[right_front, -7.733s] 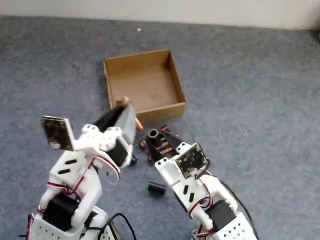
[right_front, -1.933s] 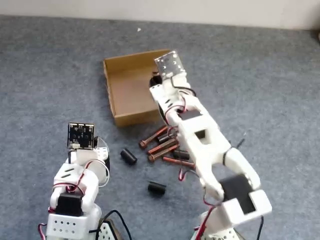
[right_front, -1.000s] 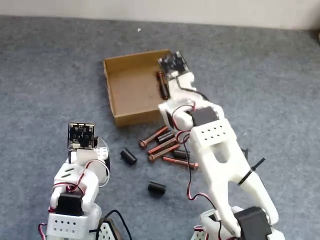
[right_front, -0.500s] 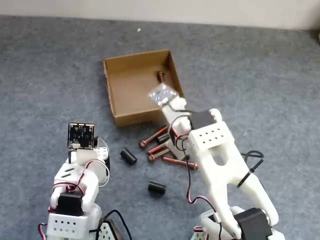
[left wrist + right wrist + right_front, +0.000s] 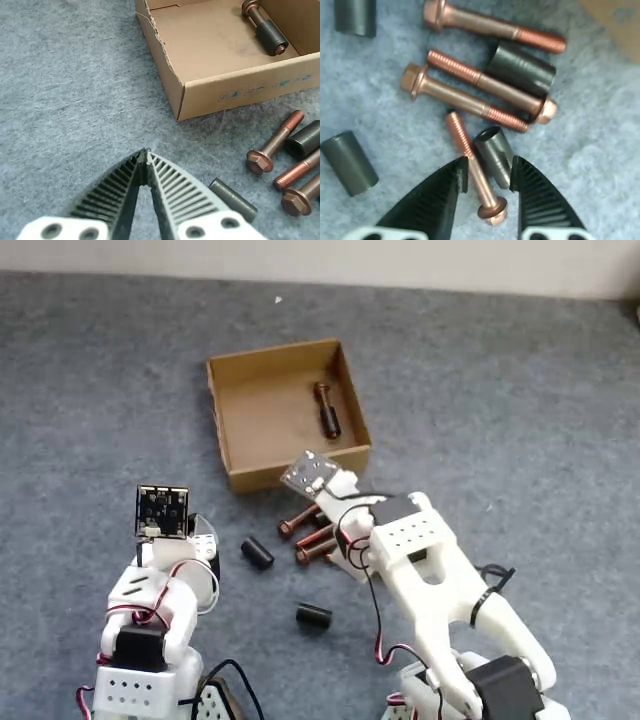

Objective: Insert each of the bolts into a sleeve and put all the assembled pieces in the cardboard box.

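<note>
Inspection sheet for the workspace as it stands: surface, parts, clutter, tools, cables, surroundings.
Surface: grey carpet, nothing spilled.
Job's things: cardboard box holds one sleeved bolt; four loose bolts and four loose sleeves lie on the carpet near the box's front wall.
Clutter: nothing seen.
Tools: left tool shut, empty, above bare carpet; right tool open, low over the loose parts.
Cables: servo wires run along both arms.
Surroundings: pale wall beyond the carpet.

A carpeted indoor room (home or office, unclear): grey carpet [image 5: 520,390] runs up to a pale wall [image 5: 400,260].
</note>
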### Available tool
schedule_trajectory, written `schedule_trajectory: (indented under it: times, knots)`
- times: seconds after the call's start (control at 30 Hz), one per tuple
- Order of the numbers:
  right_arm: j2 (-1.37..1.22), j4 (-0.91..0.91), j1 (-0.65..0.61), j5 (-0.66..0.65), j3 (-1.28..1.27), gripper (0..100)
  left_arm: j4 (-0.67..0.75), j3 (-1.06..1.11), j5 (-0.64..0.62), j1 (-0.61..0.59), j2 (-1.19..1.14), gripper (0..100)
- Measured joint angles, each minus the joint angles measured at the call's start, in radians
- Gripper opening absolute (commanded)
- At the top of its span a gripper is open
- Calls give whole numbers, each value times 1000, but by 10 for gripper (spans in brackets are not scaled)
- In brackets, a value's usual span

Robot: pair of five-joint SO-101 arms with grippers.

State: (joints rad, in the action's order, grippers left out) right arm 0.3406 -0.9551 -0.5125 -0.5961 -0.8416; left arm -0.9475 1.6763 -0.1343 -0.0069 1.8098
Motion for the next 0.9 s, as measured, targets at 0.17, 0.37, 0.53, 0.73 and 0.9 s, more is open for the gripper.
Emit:
schedule_trajectory:
  times: [0.17, 0.37, 0.53, 0.73, 0.9]
  knots:
    - [0, 14, 14, -6, 0, 134, 0, 0, 0, 0, 0, 7]
    - [-114, 23, 32, -8, 8, 122, 0, 0, 0, 0, 0, 7]
    - [-222, 15, 55, -9, 80, 40, 0, 0, 0, 0, 0, 7]
    - [-282, 26, 72, -29, 115, 5, 0, 0, 0, 0, 0, 7]
    - [-247, 26, 94, -55, 106, 5, 0, 0, 0, 0, 0, 7]
